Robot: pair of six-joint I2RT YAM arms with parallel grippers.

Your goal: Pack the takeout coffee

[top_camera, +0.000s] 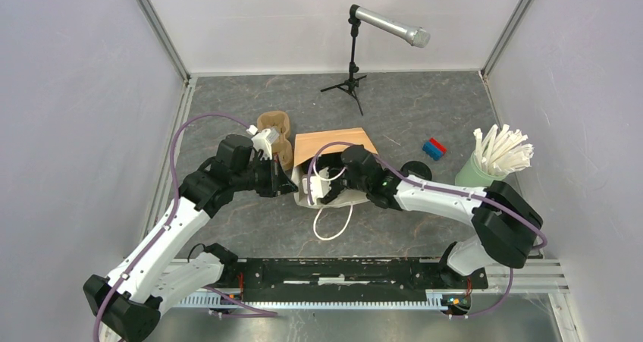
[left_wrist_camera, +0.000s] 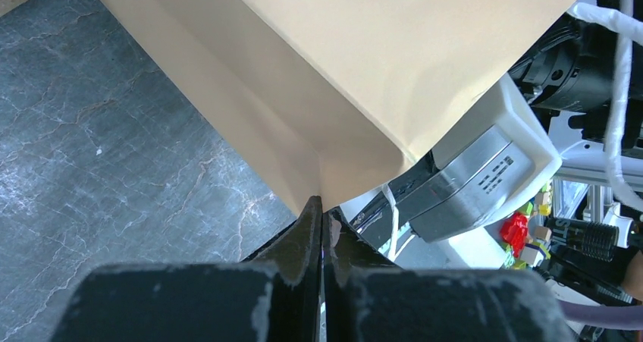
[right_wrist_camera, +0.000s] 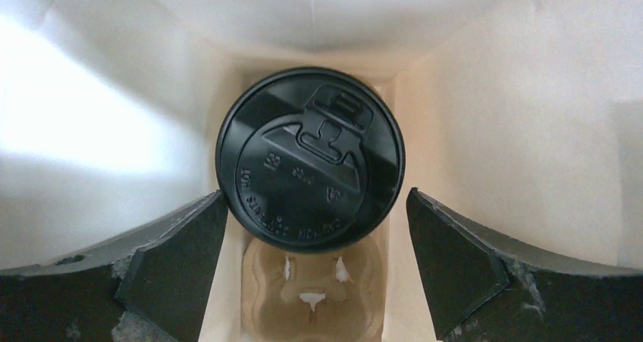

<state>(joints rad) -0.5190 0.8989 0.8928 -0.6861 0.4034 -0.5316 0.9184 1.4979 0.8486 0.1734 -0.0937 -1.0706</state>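
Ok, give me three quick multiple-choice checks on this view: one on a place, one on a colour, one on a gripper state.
1. Where is the coffee cup with the round black plastic lid in the right wrist view? A on the bare table; B inside the brown paper bag, in a moulded-cardboard carrier; C held in the air.
2. What colour is the cup of white wrapped straws? A red; B black; C pale green.
3. How is the right gripper? A open; B shut on the lid; C outside the bag.
Answers: B, bag walls surround it; C, seen from above; A, its fingers stand apart beside the lid.
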